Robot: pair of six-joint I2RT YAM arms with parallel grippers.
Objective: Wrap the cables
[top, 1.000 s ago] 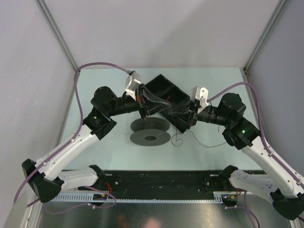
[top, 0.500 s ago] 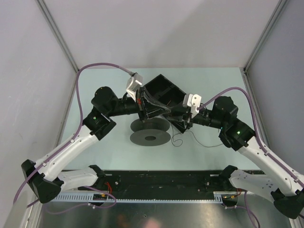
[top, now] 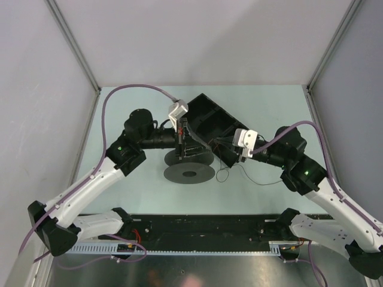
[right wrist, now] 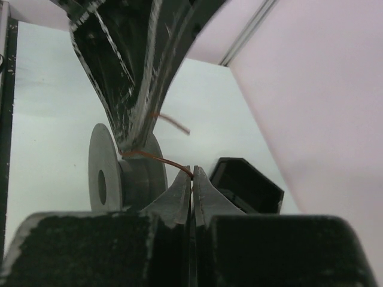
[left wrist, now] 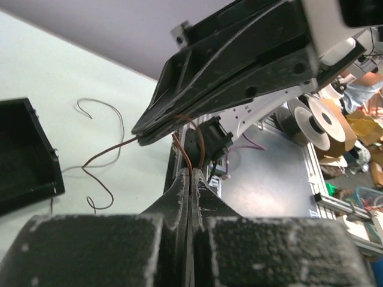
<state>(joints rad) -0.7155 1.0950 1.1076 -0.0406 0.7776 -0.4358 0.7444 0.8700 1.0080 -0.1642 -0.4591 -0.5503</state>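
Grey walls stood around a pale green worktop point(top: 269, 101). A dark round spool point(top: 190, 172) sat in the middle of it, with a black box point(top: 209, 113) just behind it on the far side. The left tool point(left wrist: 189, 174) was pressed together and pinched the thin brown cable point(right wrist: 161, 158) in the air, well above the spool. The right tool point(right wrist: 192, 174) was pressed together too, pinching the same cable a little way along, just as high up. The rest of the cable lay loose and wavy on the worktop, to the right. The step looked like gathering the cable into a loop in the air between the two tools. To do it well, the short bit between the two tools should probably be tight but not tugged, since such a thin wire could slip or snap. One tool should hold on while the other lets go, so the loop does not spring open.
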